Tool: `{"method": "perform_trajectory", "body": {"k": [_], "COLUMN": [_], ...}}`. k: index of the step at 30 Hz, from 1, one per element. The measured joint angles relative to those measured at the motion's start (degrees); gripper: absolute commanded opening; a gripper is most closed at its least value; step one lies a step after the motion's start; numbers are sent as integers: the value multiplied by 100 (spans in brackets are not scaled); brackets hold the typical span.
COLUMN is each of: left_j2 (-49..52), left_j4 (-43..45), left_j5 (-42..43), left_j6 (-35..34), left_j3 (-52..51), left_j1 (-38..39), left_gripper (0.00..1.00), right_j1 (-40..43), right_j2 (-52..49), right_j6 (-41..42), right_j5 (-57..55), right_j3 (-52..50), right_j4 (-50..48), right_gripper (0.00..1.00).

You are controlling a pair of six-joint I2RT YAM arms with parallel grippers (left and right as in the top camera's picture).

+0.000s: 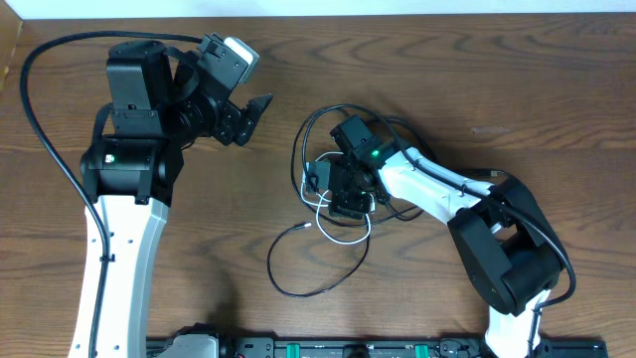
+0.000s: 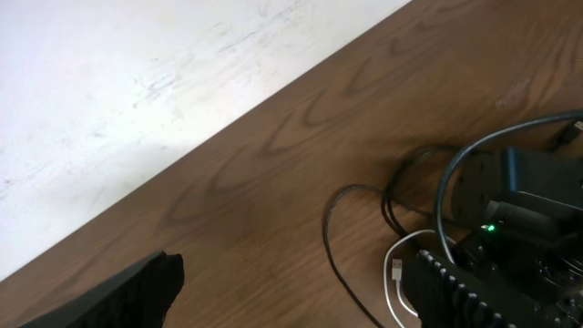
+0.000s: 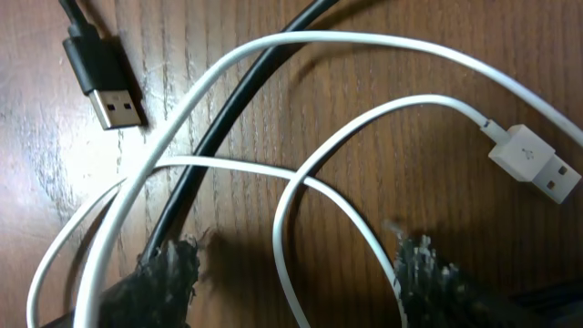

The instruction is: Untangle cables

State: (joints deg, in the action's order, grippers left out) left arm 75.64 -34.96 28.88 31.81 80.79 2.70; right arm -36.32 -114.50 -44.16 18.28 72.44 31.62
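The cables lie tangled at the table's middle (image 1: 343, 224). A white cable (image 3: 301, 178) loops over a black one (image 3: 228, 118). A black plug (image 3: 105, 77) and a white plug (image 3: 533, 164) lie free on the wood. My right gripper (image 3: 296, 273) is down on the tangle, its jaws apart with strands of the white cable passing between them. Its left fingertip (image 3: 168, 273) touches the black cable. My left gripper (image 1: 250, 119) hangs open above the table at the upper left, away from the tangle, with nothing held. In its own view, part of the tangle (image 2: 342, 264) shows.
A long black loop (image 1: 298, 288) trails from the tangle toward the front edge. The left arm's thick black cable (image 1: 40, 129) arcs over the table's left side. A white wall (image 2: 137, 91) runs along the table's far edge.
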Motion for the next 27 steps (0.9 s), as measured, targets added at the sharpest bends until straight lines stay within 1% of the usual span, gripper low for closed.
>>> {"method": "perform_trajectory", "body": {"k": [7,14,16,20,27], "left_j2": [0,0,0,0,0], "left_j4": [0,0,0,0,0], "left_j5": [0,0,0,4,103], "left_j6": [0,0,0,0,2], "left_j3": [0,0,0,0,0], "left_j1": [2,0,0,2,0], "left_gripper": [82,82,82,82,82], "right_j1": [9,17,50,144,170], "right_j2": [0,0,0,0,0], "right_j6": [0,0,0,-7,-24], "right_j5": [0,0,7,20,39], "right_j3": [0,-118,-153,-177,-251], "right_j4": [-2,-210,-221,-269,-431], "right_gripper": [69,70,69,63,62]}}
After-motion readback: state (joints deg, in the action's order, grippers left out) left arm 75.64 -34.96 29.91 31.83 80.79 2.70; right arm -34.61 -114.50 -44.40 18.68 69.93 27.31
